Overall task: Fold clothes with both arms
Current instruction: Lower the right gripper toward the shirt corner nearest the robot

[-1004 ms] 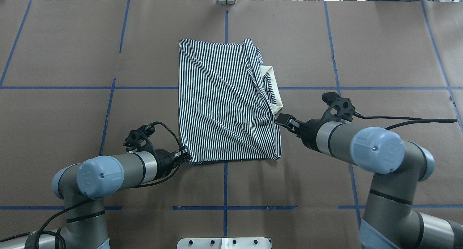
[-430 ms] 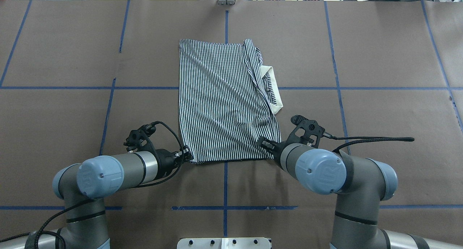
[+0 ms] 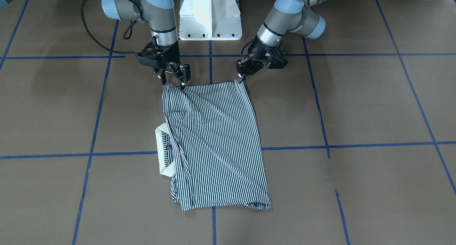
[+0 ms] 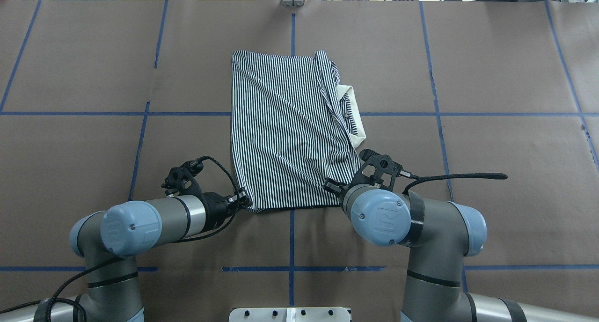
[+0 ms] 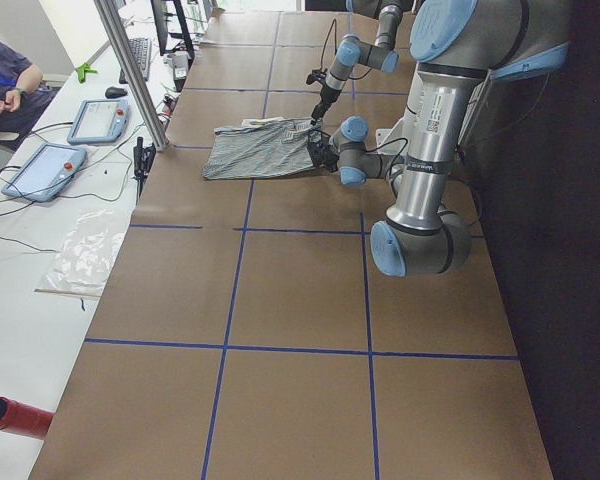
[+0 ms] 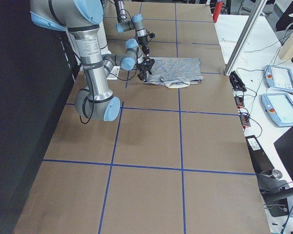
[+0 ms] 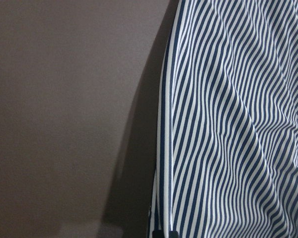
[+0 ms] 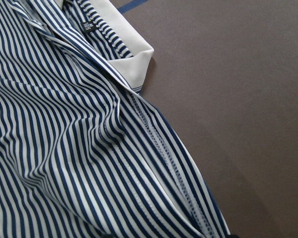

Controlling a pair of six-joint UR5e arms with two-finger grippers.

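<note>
Underneath everything, a brown table (image 4: 70,149) gridded with blue tape (image 4: 187,113). At its middle, the shirt (image 4: 285,125), folded into a tall striped rectangle. Lying flat, long side running near to far, with diagonal creases across the top layer.

Reaching in from the near left, the left arm (image 4: 178,214), forearm low and almost level. From the near right, the right arm (image 4: 379,216), wrist bent down over the cloth. Between them at the near edge, a white base (image 3: 210,17).

At the near-left corner of the shirt, the left gripper (image 3: 238,80), clenched on the hem and drawing that corner into a small peak. At the near-right corner, the right gripper (image 3: 174,85), released, fingers (image 3: 182,84) spread to either side of the corner. Hard to say from here whether the tips touch the fabric.

Sticking out past the right edge about midway along, a cream collar (image 8: 131,59), lying open on the table. Inside it, a small dark label (image 8: 88,27), print too small to read.
</note>
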